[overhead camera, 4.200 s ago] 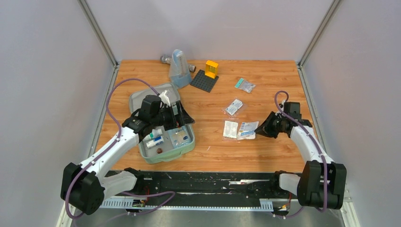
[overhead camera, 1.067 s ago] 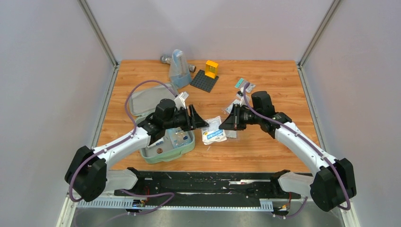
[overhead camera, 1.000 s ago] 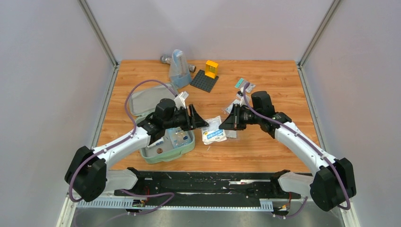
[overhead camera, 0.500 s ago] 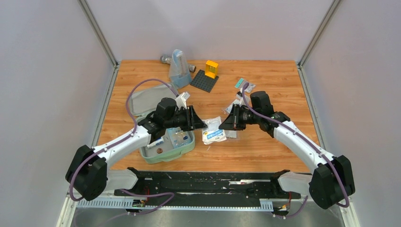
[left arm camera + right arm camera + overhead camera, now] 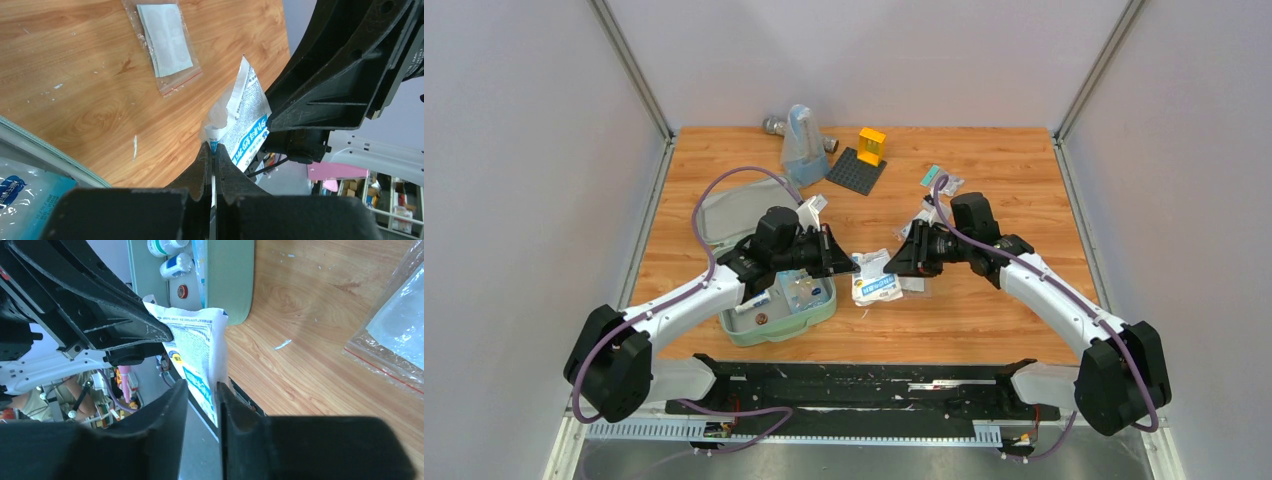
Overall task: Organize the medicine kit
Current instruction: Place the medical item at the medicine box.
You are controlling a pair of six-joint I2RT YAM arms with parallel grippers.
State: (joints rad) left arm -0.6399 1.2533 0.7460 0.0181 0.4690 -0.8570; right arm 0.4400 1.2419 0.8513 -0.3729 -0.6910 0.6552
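Note:
The medicine kit's mint-green tray [image 5: 769, 335] lies at the left with small bottles and a blue-printed sachet inside; its lid [image 5: 724, 212] rests behind it. A white packet with blue print [image 5: 876, 282] hangs above the wood between the two arms. My left gripper [image 5: 852, 262] is shut on the packet's left corner; in the left wrist view its fingertips [image 5: 212, 145] pinch the packet [image 5: 247, 120]. My right gripper [image 5: 896, 262] faces it. In the right wrist view its jaws [image 5: 202, 385] stand slightly apart, with the packet [image 5: 197, 350] edge between them and the tray wall [image 5: 227, 275] beyond.
A zip bag holding a white pad [image 5: 912, 285] lies under the right gripper, seen too as a zip bag [image 5: 165, 37]. At the back are a bluish pouch [image 5: 802, 145], a dark studded baseplate [image 5: 856, 170] with a yellow piece [image 5: 871, 146], and small packets [image 5: 942, 180].
My left gripper has moved right to the packet and closed on its corner. My right gripper's jaws have parted a little round the packet's other edge.

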